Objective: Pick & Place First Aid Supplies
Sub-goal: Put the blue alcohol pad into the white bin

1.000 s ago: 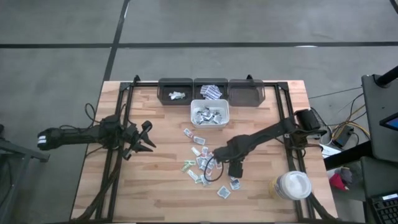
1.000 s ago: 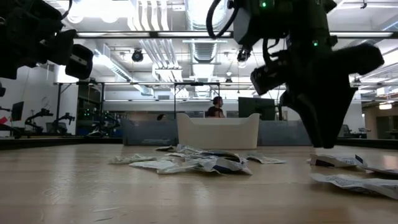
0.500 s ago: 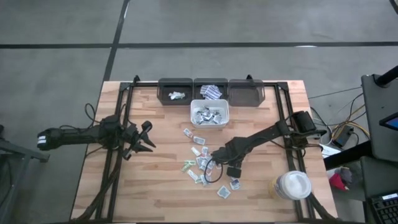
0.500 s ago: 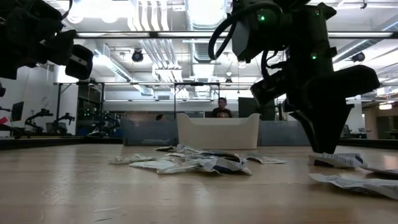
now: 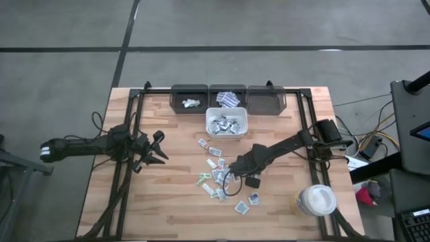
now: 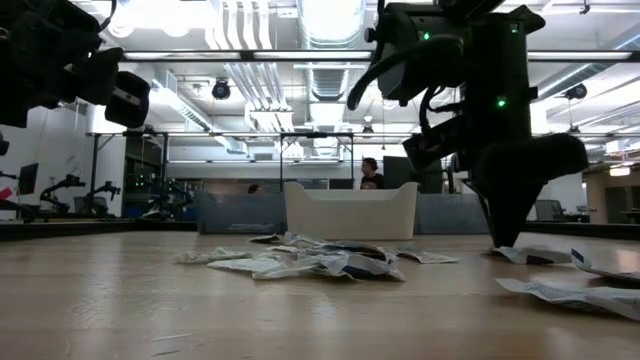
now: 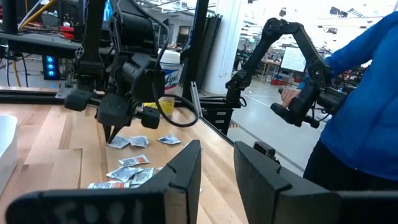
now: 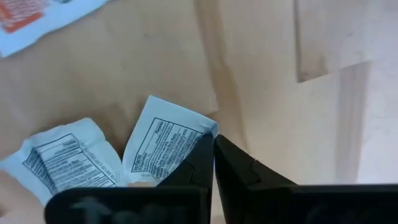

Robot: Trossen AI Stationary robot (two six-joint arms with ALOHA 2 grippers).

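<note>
Right gripper [image 8: 213, 163] pinching a flat white paper sachet with blue-grey print [image 8: 166, 143]

Its dark fingers are closing together on the sachet's edge over the pale wooden plank table [image 5: 175, 202]; the left gripper [image 5: 161, 145] is waiting part-open, empty.

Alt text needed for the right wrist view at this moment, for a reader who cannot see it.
The right gripper has its two dark fingers pressed together at the edge of a white printed sachet lying on the wooden table. A second white sachet lies next to it, and part of an orange-printed sachet shows at the frame's corner.
</note>
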